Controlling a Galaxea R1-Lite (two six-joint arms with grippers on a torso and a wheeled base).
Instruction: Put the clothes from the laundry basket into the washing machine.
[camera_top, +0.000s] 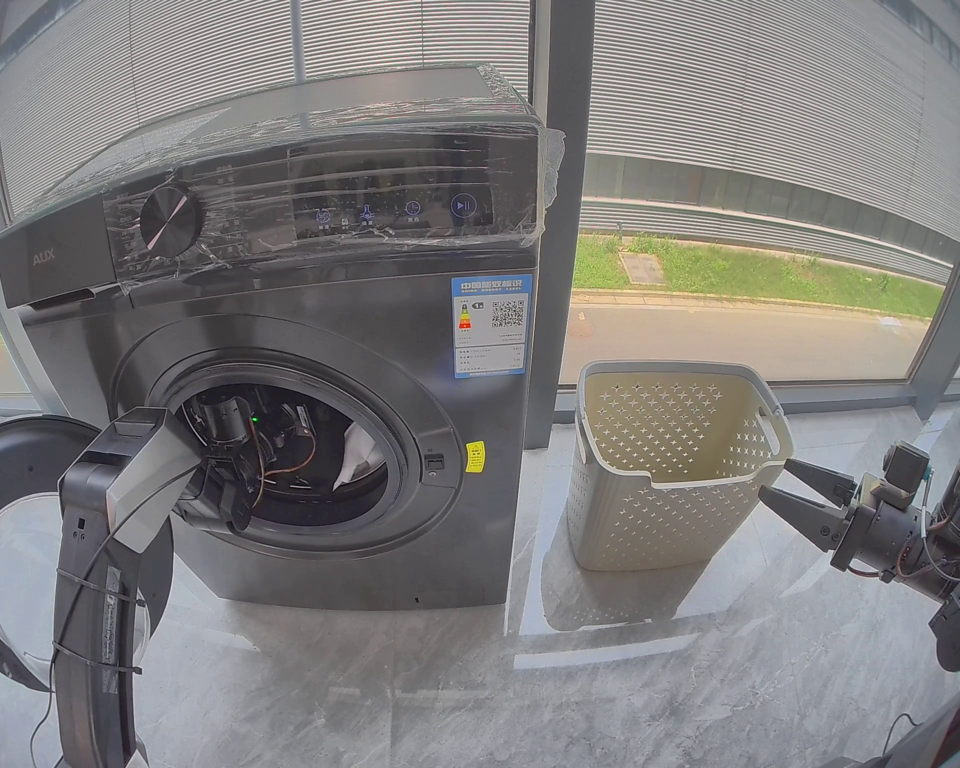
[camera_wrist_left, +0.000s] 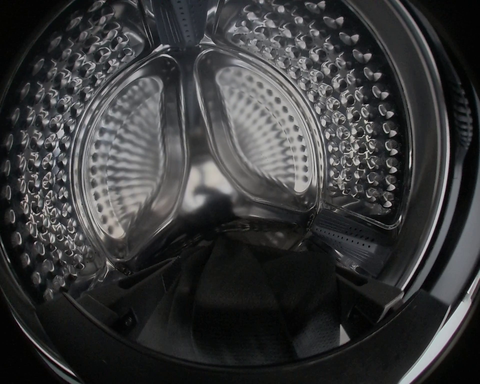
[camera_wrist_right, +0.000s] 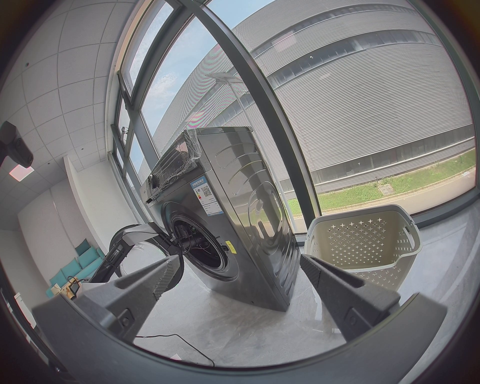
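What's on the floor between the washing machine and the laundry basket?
Nothing: the head view shows bare floor between the washing machine and the laundry basket. A window post stands behind that gap.

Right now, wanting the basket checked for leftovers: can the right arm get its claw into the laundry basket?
Probably yes. The right claw is open just beside the rim of the laundry basket, nothing stands between them, and the basket's top is uncovered.
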